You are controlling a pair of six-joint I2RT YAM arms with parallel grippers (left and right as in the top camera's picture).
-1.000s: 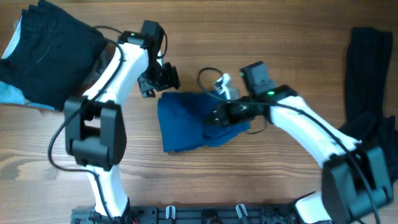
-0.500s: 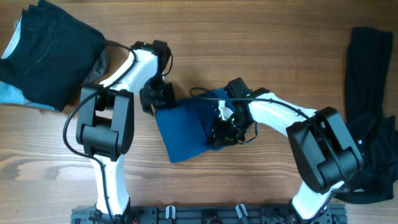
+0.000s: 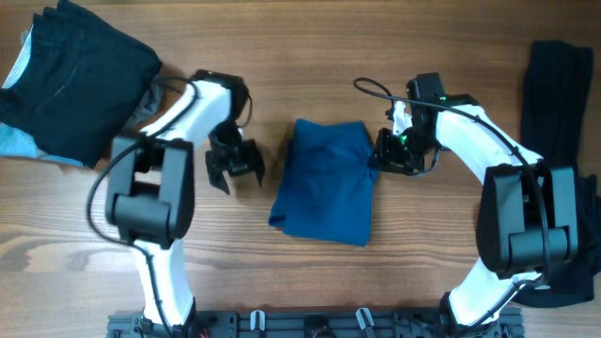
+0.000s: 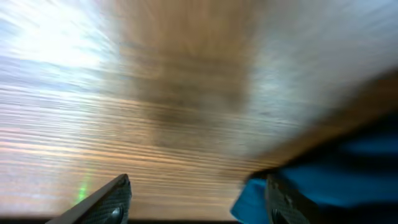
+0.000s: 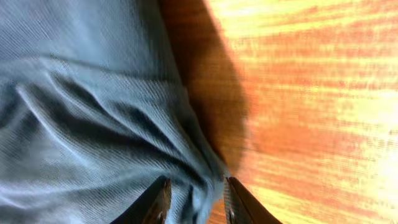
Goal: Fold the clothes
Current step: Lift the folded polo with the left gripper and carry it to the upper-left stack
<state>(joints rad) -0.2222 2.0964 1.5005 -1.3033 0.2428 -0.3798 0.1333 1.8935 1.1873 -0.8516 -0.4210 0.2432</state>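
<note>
A blue cloth (image 3: 324, 183) lies folded into a rough rectangle at the middle of the wooden table. My right gripper (image 3: 388, 156) is at its right edge. In the right wrist view the jaws (image 5: 194, 200) are part open at the edge of the blue cloth (image 5: 93, 112). My left gripper (image 3: 233, 165) is open and empty over bare wood, just left of the cloth and apart from it. In the left wrist view its jaws (image 4: 198, 198) frame wood, with the blue cloth (image 4: 323, 180) by the right finger.
A pile of dark clothes (image 3: 75, 75) sits at the back left, with a light blue piece (image 3: 17, 141) under it. A black garment (image 3: 559, 103) runs down the right edge of the table.
The blue cloth has shifted right and turned so its long side runs front to back. My right gripper moved right with it. My left gripper drew off the cloth's corner toward the front.
</note>
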